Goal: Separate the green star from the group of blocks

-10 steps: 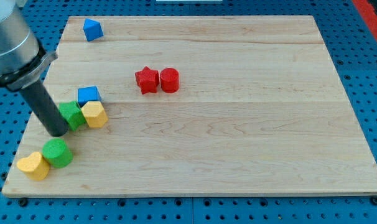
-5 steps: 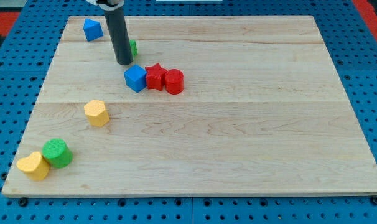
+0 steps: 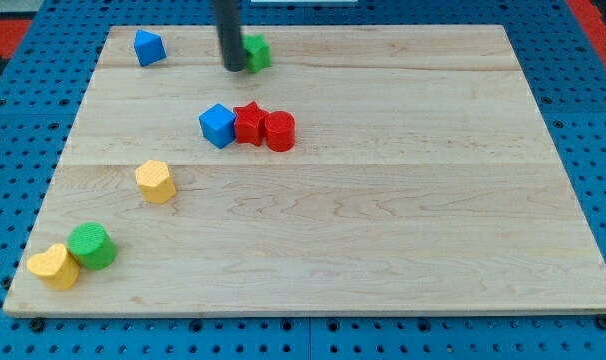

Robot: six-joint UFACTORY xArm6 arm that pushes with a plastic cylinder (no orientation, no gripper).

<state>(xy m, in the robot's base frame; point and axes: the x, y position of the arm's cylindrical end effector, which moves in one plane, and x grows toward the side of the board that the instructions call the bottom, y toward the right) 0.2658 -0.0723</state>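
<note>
The green star (image 3: 255, 52) lies near the view's top, left of centre, partly hidden by the dark rod. My tip (image 3: 234, 68) rests against the star's left side. Below it, a blue cube (image 3: 217, 125), a red star (image 3: 248, 122) and a red cylinder (image 3: 279, 131) sit touching in a row. The green star stands well apart from that row.
A blue block (image 3: 148, 47) lies at the top left. A yellow block (image 3: 155, 181) sits at the left of the wooden board (image 3: 383, 200). A green cylinder (image 3: 92, 246) and a yellow block (image 3: 53, 267) touch at the bottom left corner.
My tip has moved up and to the right, pushing the green star further toward the view's top. The blue cube now rests against the red star. The red star and red cylinder have moved slightly to the right.
</note>
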